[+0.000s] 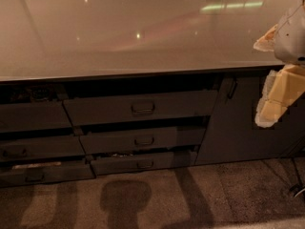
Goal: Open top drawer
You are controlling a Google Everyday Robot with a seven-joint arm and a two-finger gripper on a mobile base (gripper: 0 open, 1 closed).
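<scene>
The top drawer [190, 105] is the widest dark grey front in the middle stack, just under the counter. Its small loop handle [142, 108] sits at the centre. The front stands a little way out from the cabinet, with a dark gap above it. My gripper [279, 92], white and pale yellow, hangs at the right edge of the view, in front of the cabinet door. It is well to the right of the drawer handle, at about the same height, and touches nothing.
Two narrower drawer fronts [143, 140] [143, 163] lie below the top one, each slightly out. Another drawer stack [33, 147] stands at left. A dark cabinet door [233, 128] with a vertical handle [231, 88] is at right. A glossy countertop [133, 32] overhangs; speckled floor [157, 199] lies below.
</scene>
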